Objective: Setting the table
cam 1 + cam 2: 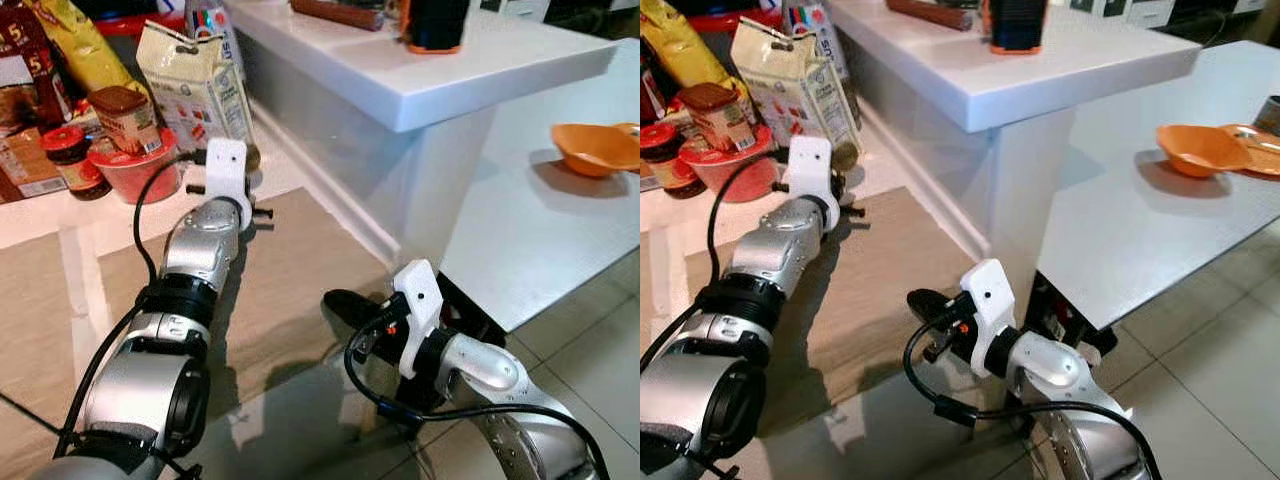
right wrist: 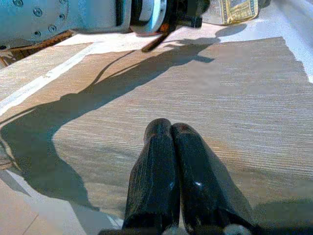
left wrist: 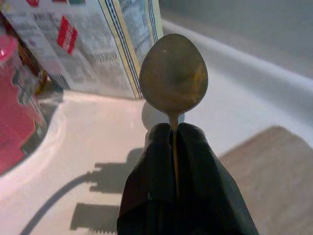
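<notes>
1. Beige woven placemat point(image 1: 300, 270) lies on a pale tabletop; a white counter point(image 1: 420, 70) rises at 1 o'clock, and a lower white table point(image 1: 1160, 230) extends toward 3 o'clock over a tiled floor point(image 1: 590, 370).
2. Left gripper point(image 3: 174, 132), at 11 o'clock of the placemat, has its black fingers point(image 3: 146, 181) pressed together on the thin handle of a metal spoon point(image 3: 173, 73); the spoon bowl projects beyond the fingertips, above the pale tabletop just off the placemat's far edge.
3. Groceries stand at 10 to 11 o'clock, just beyond the left gripper: a cream paper bag point(image 1: 195, 85) with a printed label, a brown-lidded jar point(image 1: 125, 115) resting on a red tub point(image 1: 135, 170), and a red-capped jar point(image 1: 70, 155); a yellow packet point(image 1: 75, 40) leans behind them.
4. Right gripper point(image 2: 171, 132) hovers low over the placemat near its 5 o'clock corner; its two fingers are pressed together and carry nothing.
5. Orange bowl point(image 1: 1200, 148) sits on the lower white table at 3 o'clock, beside an orange plate point(image 1: 1255, 150) at the frame edge; both lie well apart from the spoon.
6. Black cup with an orange base point(image 1: 1018, 25) stands on the counter at 12 o'clock.
</notes>
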Controlling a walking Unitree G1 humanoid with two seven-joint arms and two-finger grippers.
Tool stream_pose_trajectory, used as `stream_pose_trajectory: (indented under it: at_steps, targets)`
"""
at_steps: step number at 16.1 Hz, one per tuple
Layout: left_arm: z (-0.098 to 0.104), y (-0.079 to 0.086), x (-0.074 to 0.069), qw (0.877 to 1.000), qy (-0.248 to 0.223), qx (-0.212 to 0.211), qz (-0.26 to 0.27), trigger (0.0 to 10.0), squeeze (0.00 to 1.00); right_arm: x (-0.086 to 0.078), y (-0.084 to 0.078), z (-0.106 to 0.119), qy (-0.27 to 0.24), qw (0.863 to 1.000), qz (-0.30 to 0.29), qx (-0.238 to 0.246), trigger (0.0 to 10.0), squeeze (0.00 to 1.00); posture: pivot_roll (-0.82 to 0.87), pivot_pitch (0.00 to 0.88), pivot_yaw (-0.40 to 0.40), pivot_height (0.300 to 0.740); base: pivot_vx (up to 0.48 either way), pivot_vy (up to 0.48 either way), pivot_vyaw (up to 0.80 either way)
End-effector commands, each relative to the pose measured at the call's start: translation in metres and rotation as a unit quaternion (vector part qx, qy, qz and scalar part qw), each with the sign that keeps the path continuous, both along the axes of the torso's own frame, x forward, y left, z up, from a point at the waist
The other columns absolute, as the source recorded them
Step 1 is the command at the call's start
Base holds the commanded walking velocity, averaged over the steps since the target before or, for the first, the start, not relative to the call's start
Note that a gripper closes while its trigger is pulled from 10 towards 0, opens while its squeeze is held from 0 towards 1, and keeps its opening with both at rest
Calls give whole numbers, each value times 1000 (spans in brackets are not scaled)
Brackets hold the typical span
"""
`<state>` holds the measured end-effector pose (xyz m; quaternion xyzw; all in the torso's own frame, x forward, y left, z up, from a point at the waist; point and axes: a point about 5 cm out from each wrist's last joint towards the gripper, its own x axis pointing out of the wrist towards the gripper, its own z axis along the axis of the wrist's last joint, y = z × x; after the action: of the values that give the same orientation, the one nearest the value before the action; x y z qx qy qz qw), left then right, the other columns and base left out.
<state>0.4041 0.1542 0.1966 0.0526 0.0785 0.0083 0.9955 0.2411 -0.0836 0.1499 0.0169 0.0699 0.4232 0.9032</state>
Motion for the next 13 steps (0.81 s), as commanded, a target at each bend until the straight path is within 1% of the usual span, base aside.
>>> stream_pose_trajectory:
  at_steps: [1, 2, 3, 4, 5, 6, 7, 8, 9, 10, 11, 12, 13]
  targets:
    - [10, 4, -1, 1000, -29, 0, 4, 0, 0, 1, -1, 0, -1, 1000, -5, -1, 10000, 0, -68, 0, 48, 732, 0, 0, 0]
    - [21, 6, -5, 998, -61, 0, 6, 0, 0, 4, -2, -2, -1, 1000, -15, -4, 10000, 0, -66, 0, 48, 732, 0, 0, 0]
    - [29, 8, -10, 997, -82, 6, 6, 0, 0, 8, -4, -2, -6, 999, -31, -9, 10000, 0, -61, 0, 46, 732, 0, 0, 0]
    - [32, 11, -12, 996, -92, 14, 7, 0, 0, 10, -5, -2, -8, 999, -41, -10, 10000, 0, -61, 0, 46, 732, 0, 0, 0]
    - [36, 16, -16, 994, -104, 15, 12, 0, 0, 13, -6, -3, -9, 999, -52, -9, 10000, 0, -57, 0, 45, 732, 0, 0, 0]
    - [38, 25, -22, 993, -113, 21, 16, 0, 0, 17, -8, -2, -15, 998, -66, -9, 10000, 0, -44, 0, 44, 732, 0, 0, 0]
    - [40, 35, -30, 992, -122, 33, 18, 0, 0, 20, -10, -1, -25, 996, -81, -9, 10000, 0, -41, 0, 44, 732, 0, 0, 0]
    - [40, 41, -38, 992, -124, 33, 13, 0, 0, 24, -13, 1, -37, 995, -97, -10, 10000, 0, -36, 0, 44, 732, 0, 0, 0]
    - [37, 50, -51, 992, -121, 33, 11, 0, 0, 28, -16, 3, -54, 991, -118, -11, 10000, 0, -30, 0, 43, 732, 0, 0, 0]
    - [32, 58, -62, 992, -118, 32, 10, 0, 0, 29, -18, 4, -60, 990, -130, -7, 10000, 0, -26, 0, 42, 732, 0, 0, 0]
    - [27, 72, -81, 992, -118, 37, 7, 0, 0, 29, -22, 7, -73, 986, -151, 2, 10000, 0, -19, 0, 46, 732, 0, 0, 0]
    - [26, 81, -91, 992, -119, 41, 15, 0, 0, 29, -24, 9, -80, 984, -161, 8, 10000, 0, -12, 0, 47, 732, 0, 0, 0]
    - [28, 94, -108, 989, -132, 56, 27, 0, 0, 29, -27, 12, -99, 979, -180, 14, 10000, 0, -7, 0, 47, 732, 0, 0, 0]
